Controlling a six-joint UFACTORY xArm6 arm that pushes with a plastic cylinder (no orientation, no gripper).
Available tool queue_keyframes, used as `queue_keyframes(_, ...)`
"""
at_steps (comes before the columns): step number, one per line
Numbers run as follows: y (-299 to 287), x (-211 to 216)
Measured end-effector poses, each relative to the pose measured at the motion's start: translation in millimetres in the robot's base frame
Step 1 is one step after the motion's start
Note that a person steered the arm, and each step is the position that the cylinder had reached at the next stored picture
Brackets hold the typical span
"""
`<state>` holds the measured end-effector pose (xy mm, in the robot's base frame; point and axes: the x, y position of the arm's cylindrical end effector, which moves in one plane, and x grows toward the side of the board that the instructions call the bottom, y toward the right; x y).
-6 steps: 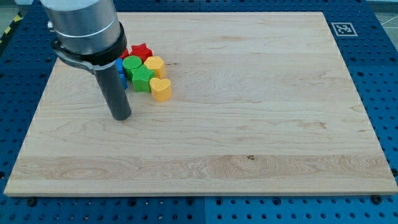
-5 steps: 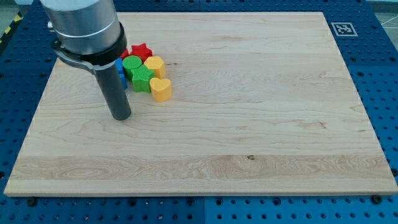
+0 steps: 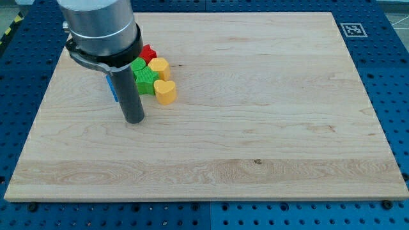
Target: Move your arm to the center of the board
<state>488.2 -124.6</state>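
Note:
My tip [image 3: 134, 119] rests on the wooden board [image 3: 255, 128], left of the board's middle. A cluster of blocks lies just above and to the right of it. A yellow heart block [image 3: 165, 92] is the nearest, a short way to the tip's upper right. Above it sit a green block [image 3: 147, 79], a yellow block [image 3: 158, 66] and a red star block [image 3: 148, 52]. A blue block [image 3: 112, 88] shows as a sliver behind the rod's left side. The rod and arm hide part of the cluster.
A blue pegboard table [image 3: 390, 76] surrounds the board. A black-and-white marker tag [image 3: 353, 29] sits at the board's upper right corner.
My tip has slid a little to the right, coming closer to the yellow heart. The arm now covers more of the red, green and blue blocks. The blocks have not moved.

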Motion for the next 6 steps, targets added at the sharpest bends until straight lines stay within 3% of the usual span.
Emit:
queue_keyframes(4,28,6)
queue_keyframes(5,136,39)
queue_keyframes(6,163,39)
